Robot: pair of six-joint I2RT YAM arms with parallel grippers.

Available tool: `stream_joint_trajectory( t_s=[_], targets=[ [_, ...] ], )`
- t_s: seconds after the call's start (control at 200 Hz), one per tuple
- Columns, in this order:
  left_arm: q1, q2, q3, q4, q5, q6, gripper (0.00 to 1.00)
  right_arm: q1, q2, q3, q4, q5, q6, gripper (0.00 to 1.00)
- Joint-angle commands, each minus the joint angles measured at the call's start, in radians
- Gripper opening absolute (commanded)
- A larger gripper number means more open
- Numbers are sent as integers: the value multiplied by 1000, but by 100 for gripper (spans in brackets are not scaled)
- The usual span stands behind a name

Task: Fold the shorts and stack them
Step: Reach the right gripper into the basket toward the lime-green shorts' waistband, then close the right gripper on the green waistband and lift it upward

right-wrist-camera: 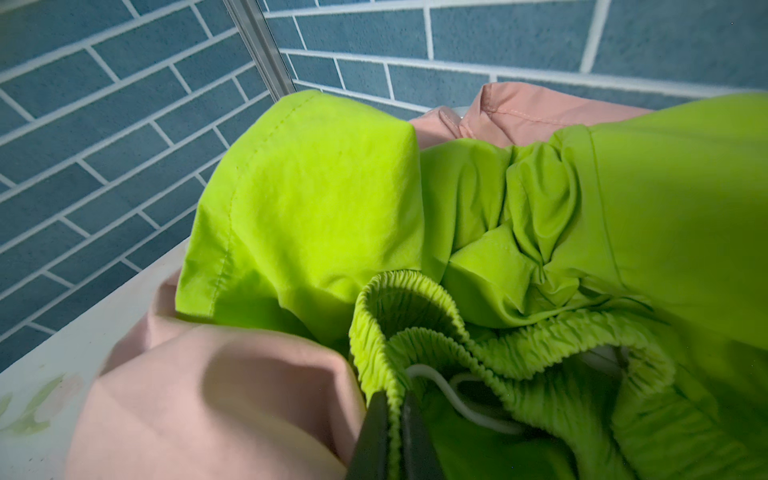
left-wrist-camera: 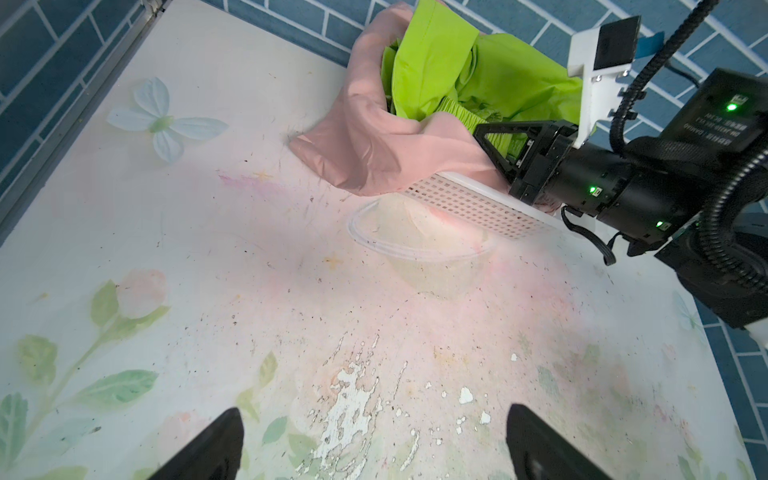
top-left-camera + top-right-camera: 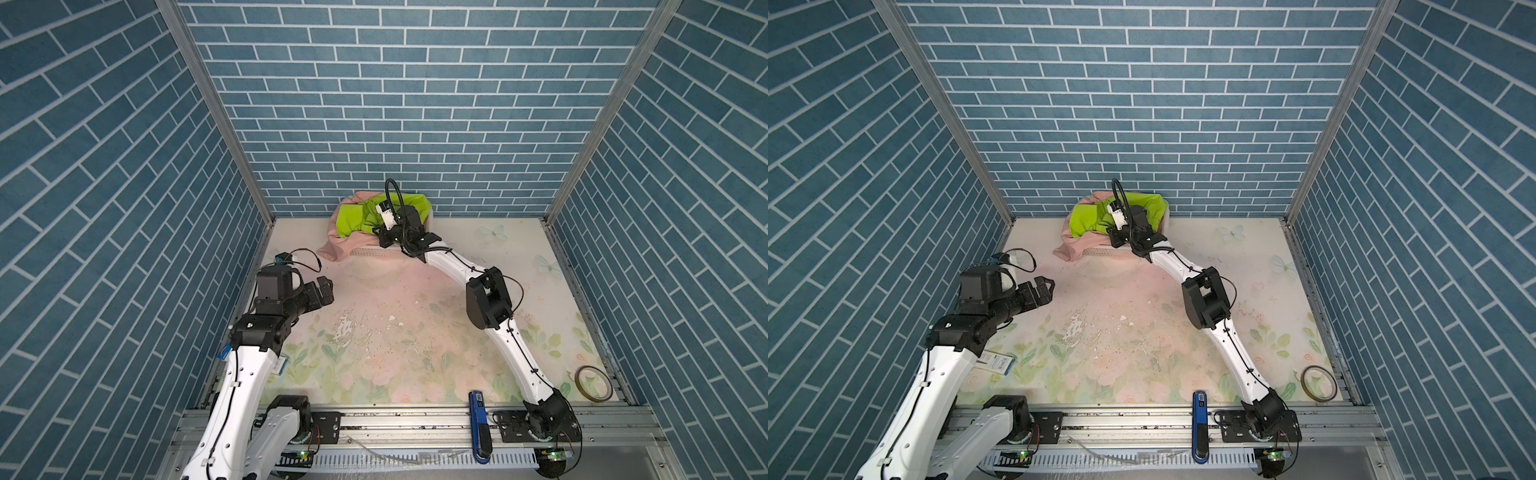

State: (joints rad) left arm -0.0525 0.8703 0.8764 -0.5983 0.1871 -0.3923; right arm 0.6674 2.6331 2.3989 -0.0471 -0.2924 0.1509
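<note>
Barely begun: nothing folded or stacked yet.
The right gripper (image 1: pixel 390 415) pinches the gathered waistband (image 1: pixel 374 328) of the crumpled neon lime-green fabric shorts (image 1: pixel 311 216), heaped with the dusty salmon-pink fabric shorts (image 2: pixel 365 141) in the white perforated plastic basket (image 2: pixel 465 203); the left gripper (image 2: pixel 374 411) hangs spread.

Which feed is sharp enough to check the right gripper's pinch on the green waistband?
Right wrist view: lime-green shorts waistband crisp, right gripper pinching it blurred. Left wrist view: even light, left gripper dark and soft. In both top views: wide-angle lens stretches the walls, the grip too small to judge.
</note>
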Motion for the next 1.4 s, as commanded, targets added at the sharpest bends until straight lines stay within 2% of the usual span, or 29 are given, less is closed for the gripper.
stream_joint_trajectory(
  t_s=[0.0, 0.11, 0.28, 0.345, 0.395, 0.595, 1.135, 1.175, 1.225, 1.27, 1.395],
  targets=[
    [-4, 11, -1, 18, 38, 17, 100, 0, -95, 86, -37, -11, -44, 6],
    [-4, 13, -1, 14, 39, 17, 100, 1, -95, 98, -49, -15, -65, 24],
    [-4, 12, 0, 4, 38, 20, 100, 2, -72, 98, -60, -20, -62, 25],
    [-4, 14, -1, 1, 37, 22, 100, 2, -65, 97, -60, -21, -63, 31],
    [-4, 16, 0, -3, 37, 22, 100, 1, -58, 98, -62, -13, -69, 42],
    [-4, 18, 4, -12, 36, 24, 100, 2, -46, 102, -127, -7, -99, 48],
    [-4, 38, 12, -21, 37, 23, 100, 7, 56, 155, -112, -25, -47, 47],
    [-4, 37, 10, -22, 34, 24, 100, 9, 61, 160, -108, -22, -44, 45],
    [-4, 40, 11, -24, 31, 24, 100, 9, 67, 163, -102, -15, -43, 34],
    [-4, 43, 10, -25, 31, 26, 100, 8, 72, 164, -99, -12, -43, 29],
    [-4, 49, 10, -24, 35, 24, 100, 9, 78, 168, -99, -22, -45, 27]
  ],
)
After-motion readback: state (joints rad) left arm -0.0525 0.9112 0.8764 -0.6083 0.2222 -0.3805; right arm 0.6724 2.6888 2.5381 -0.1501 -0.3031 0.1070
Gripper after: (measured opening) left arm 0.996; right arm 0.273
